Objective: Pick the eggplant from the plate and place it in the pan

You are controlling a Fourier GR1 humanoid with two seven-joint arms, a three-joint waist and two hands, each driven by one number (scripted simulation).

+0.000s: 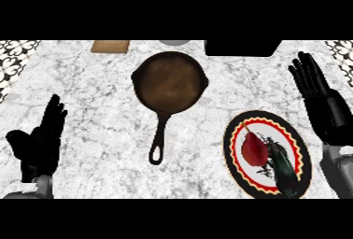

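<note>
Head view. Nearest the lower edge, the left hand (40, 140) rests over the counter (89, 93) at the view's left, fingers straight and upward, holding nothing. At the view's right, the right hand (321, 100) stands beside the plate (238, 161), just off its upper right rim. Its fingers are extended and spread slightly, holding nothing.

Task object location: the eggplant (284, 170) lies on the plate, along the right half, dark and elongated, running from mid-plate toward the lower rim. The plate face also shows a red, pear-shaped patch left of the eggplant; whether this is a printed motif or a separate item cannot be determined.

Target location: the pan (170, 84) sits at centre counter, well apart from the plate, handle pointing toward the lower edge. Its bowl shows nothing inside. Along the far edge are a wooden block (110, 46), a grey round object (175, 42) and a black box (243, 48).

Step in hand: judged as the approach phase; the pick is not yet made.

Next move requirement: the right hand should travel down and inward over the eggplant, then curl round its body. Lift clear of the plate rim before transfer left to the pan bowl, clear of the handle.
</note>
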